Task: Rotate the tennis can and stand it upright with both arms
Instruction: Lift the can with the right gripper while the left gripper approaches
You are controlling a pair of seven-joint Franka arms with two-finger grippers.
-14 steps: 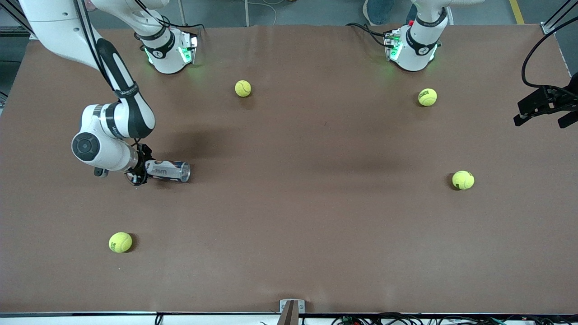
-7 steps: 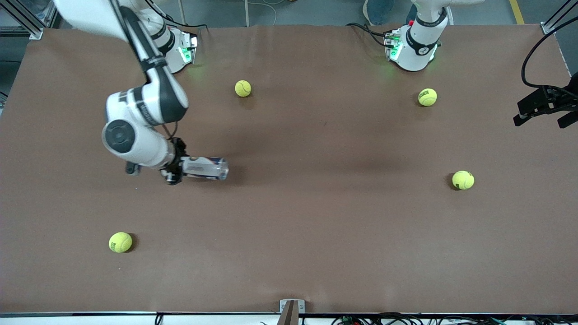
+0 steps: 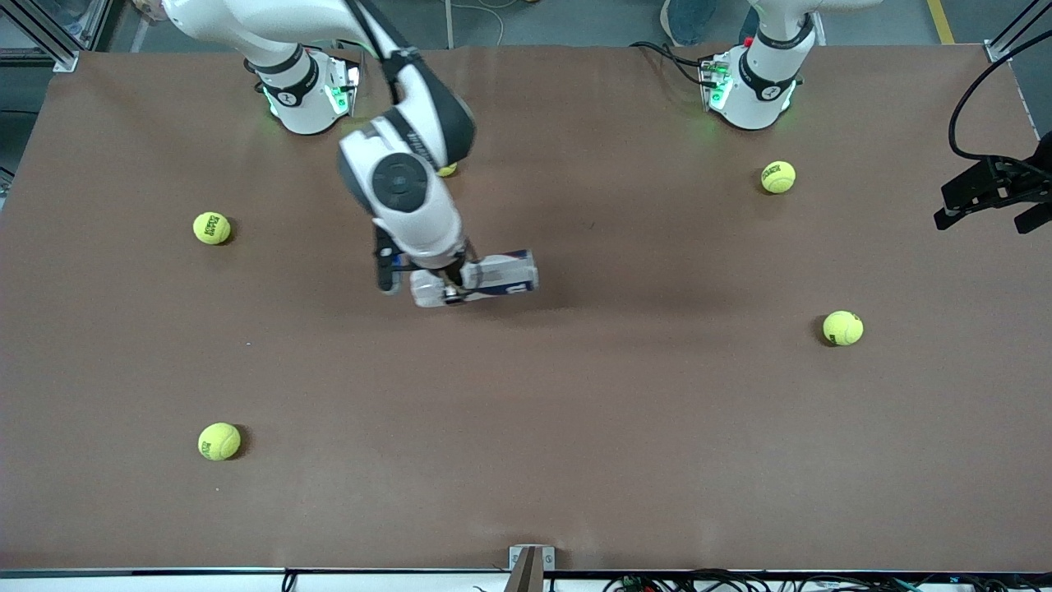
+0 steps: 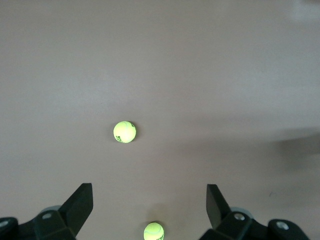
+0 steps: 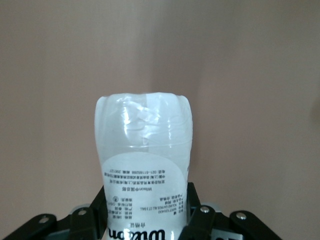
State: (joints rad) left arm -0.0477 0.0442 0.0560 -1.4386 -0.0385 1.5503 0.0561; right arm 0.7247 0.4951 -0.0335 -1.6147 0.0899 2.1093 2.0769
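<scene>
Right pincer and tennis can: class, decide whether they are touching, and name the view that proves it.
Touching. The right wrist view shows the right pincer with its fingers pressed against both sides of the tennis can, clamping its labelled end.

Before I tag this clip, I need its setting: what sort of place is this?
Probably a robotics lab: two bench-mounted robot arms, the right arm and the left arm, work over a brown-covered table, with cables along its edge and tennis balls as props.

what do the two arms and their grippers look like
Both arms are glossy white with black joint bands; the right arm has a round dark grey joint cap. Bases glow green, with black cables. The left gripper and right gripper are black, with screw heads showing.
</scene>
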